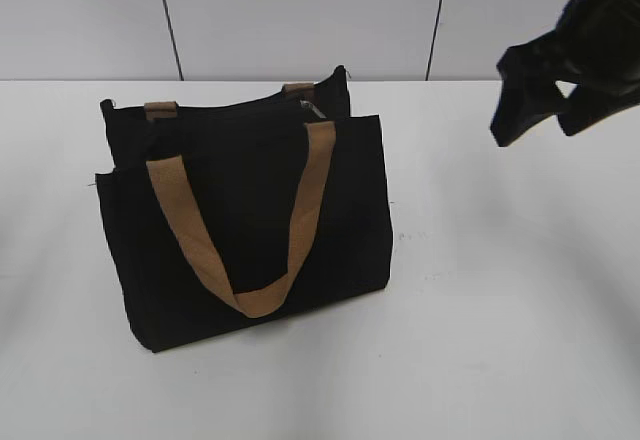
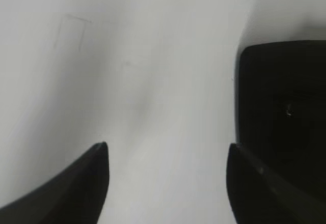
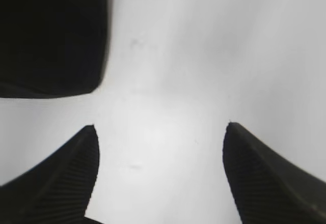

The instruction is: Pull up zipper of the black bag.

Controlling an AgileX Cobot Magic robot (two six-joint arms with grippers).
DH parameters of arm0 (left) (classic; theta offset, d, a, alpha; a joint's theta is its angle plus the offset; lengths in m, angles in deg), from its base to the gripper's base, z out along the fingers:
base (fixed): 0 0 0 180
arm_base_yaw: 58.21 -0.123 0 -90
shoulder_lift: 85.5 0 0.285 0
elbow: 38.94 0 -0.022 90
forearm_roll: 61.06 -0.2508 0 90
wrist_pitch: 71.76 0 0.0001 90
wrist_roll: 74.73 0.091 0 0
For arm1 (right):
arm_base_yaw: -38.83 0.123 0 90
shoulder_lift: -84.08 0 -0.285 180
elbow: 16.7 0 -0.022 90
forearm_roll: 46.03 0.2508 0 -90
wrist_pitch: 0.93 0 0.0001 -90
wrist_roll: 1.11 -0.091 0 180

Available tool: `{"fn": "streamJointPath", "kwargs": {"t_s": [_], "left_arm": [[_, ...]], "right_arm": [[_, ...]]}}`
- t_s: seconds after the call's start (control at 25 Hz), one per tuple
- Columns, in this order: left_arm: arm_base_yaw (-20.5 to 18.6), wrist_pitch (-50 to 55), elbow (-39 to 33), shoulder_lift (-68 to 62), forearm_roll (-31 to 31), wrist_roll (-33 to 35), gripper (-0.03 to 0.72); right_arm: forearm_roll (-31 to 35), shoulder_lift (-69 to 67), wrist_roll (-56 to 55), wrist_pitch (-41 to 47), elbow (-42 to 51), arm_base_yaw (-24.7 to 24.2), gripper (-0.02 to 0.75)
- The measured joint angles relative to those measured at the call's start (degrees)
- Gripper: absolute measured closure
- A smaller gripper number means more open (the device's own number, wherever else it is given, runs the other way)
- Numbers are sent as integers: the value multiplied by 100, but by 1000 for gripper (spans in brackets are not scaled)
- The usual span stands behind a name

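A white table (image 1: pixel 500 340) is seen carrying the black bag (image 1: pixel 250 230), which stands upright left of centre, its broad front panel turned toward the exterior camera and 1 tan handle (image 1: pixel 300 220) draped down over that panel. A second handle's ends (image 1: pixel 160 110) are seen at the bag's rear top edge. The zipper (image 1: pixel 318 108) is glimpsed only as a small pale glint along the top opening near the far right corner; its slider and pull cannot be made out clearly.

The right gripper (image 1: pixel 535 110) is held in the air well apart from the bag, above the table at the upper right, its fingers (image 3: pixel 66 178) spread with bare table between them and a corner of the bag showing in the right wrist view. The left gripper (image 2: pixel 168 183) is likewise seen with fingers (image 2: pixel 76 188) parted and nothing held, the bag's dark side lying just beside it in the left wrist view.

The step in hand is judged to be the approach. It would be best done with 1 gripper pinning the bag's top edge near the zipper's end, so the soft fabric is kept taut, while the other is brought onto the small pull.
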Motion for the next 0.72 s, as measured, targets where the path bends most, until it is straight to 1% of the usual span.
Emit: {"fn": "streamJointPath", "kwargs": {"t_s": [0.12,0.24,0.36,0.52,0.6,0.72], "left_arm": [[0,446,332,-268,95,2,150],[0,749,483,-460,119,2,150],[0,851,512,-494,107,44,150],[0,996,526,-494,113,376,150],[0,1205,533,-494,113,475,150],[0,1624,533,-482,82,527,150]], "right_arm": [[-20,0,-58,462,0,-528,159],[-34,0,-1,914,0,-1092,159],[-41,0,244,1025,0,-1579,159],[-48,140,302,1056,6,-1935,159],[-48,390,290,1051,101,-1991,159],[-43,1015,290,1051,587,-1998,159]]}}
